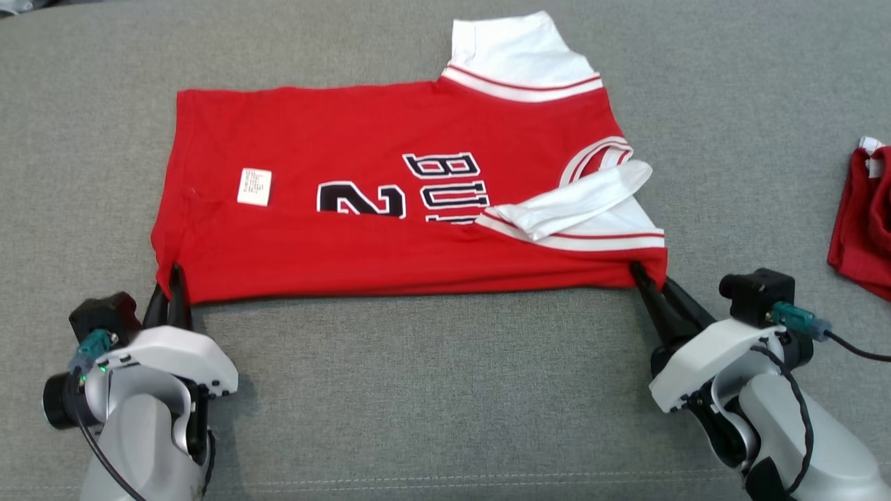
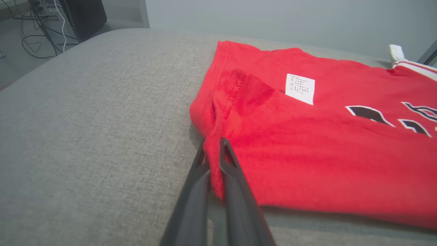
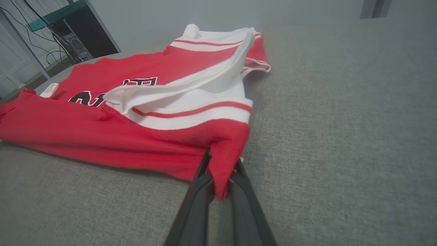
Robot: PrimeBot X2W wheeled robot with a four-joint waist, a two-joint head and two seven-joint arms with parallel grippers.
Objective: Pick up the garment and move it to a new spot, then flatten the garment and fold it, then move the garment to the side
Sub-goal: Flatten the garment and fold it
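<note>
Head view: my left claw (image 1: 172, 277) and right claw (image 1: 639, 275) each pinch a near corner of the shirt (image 1: 390, 236) lying flat on the cushion (image 1: 445, 390), looks half folded, side move not yet done

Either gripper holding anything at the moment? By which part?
Both hold the red jersey. The left gripper pinches its near hem corner; the right gripper pinches the near corner at the sleeve end.

Grey forearms (image 1: 139, 438) carry white wrist shells (image 1: 174, 351), dark fingers (image 1: 672, 306), black cameras (image 1: 757, 292), teal plugs (image 1: 793, 319).
</note>
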